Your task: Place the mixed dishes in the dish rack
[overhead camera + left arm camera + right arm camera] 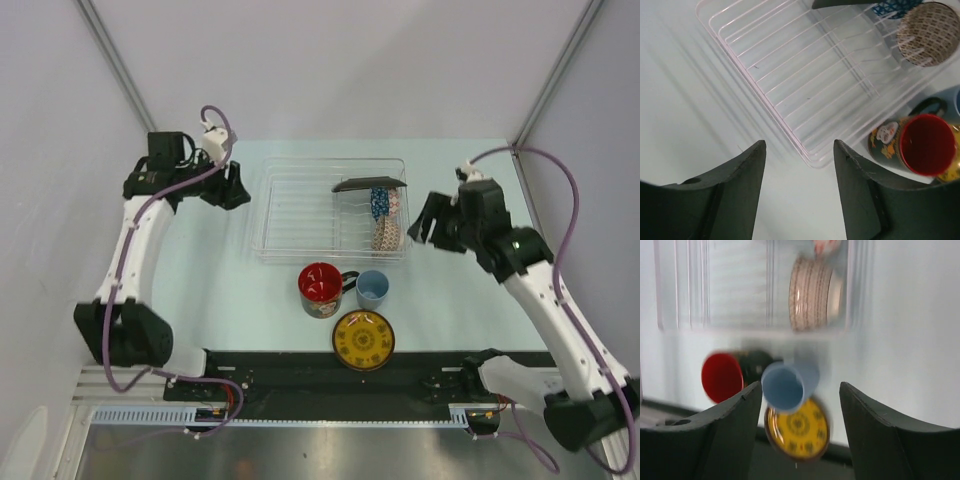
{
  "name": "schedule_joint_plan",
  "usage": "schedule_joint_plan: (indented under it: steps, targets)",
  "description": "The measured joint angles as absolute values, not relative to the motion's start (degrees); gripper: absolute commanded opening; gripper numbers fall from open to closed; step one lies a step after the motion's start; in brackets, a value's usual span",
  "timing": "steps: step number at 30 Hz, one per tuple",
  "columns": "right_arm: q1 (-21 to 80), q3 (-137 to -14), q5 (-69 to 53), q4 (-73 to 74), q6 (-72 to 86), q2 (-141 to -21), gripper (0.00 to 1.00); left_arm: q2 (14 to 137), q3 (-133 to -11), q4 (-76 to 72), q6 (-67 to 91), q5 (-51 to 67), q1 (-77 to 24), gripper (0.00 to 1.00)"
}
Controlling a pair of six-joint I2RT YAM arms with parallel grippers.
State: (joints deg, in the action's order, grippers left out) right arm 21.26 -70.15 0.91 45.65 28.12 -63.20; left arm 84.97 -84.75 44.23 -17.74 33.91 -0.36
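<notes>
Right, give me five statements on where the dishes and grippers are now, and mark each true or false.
1. The red mug stands inside the dish rack. False: it stands on the table, in front of the rack.
2. The blue-white patterned bowl sits on edge at the rack's right end. True.
3. The left gripper holds the yellow saucer. False: the gripper is open and empty, and the saucer lies on the table.
4. The small light-blue cup stands beside the mug, outside the rack. True.
5. The right gripper is open and holds nothing. True.
</notes>
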Motion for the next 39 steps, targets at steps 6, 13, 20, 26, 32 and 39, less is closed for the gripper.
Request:
schedule_joint_plan:
  steps: [6, 13, 20, 26, 32, 39]
  targets:
    - [23.9, -50.6, -10.6, 48.8, 31.6, -49.8, 0.68, 66.2, -77.3, 53.5, -28.0, 34.5, -7.4, 0.62]
    - [28.4, -36.3, -19.2, 48.9, 36.6, -45.1, 0.66, 55.4, -59.2, 59.9, -32.4, 31.4, -25.9, 0.61]
    - [32.8, -31.6, -23.0, 43.2, 38.9, -51.1, 0.58, 58.5, -55.3, 57.3, -32.6, 27.5, -35.6, 0.6]
    - [34.2, -29.4, -23.2, 38.5, 39.3, -57.8, 0.55, 65.7, -55.0, 52.7, -33.5, 23.2, -42.7, 0.59]
    - [34.4, -28.2, -23.7, 32.8, 40.1, -63.7, 0.53, 75.0, -54.6, 48.2, -34.5, 21.0, -46.2, 0.58]
    - [33.6, -27.5, -25.2, 28.1, 40.5, -68.7, 0.49, 81.2, -54.6, 46.3, -35.7, 20.0, -49.8, 0.57]
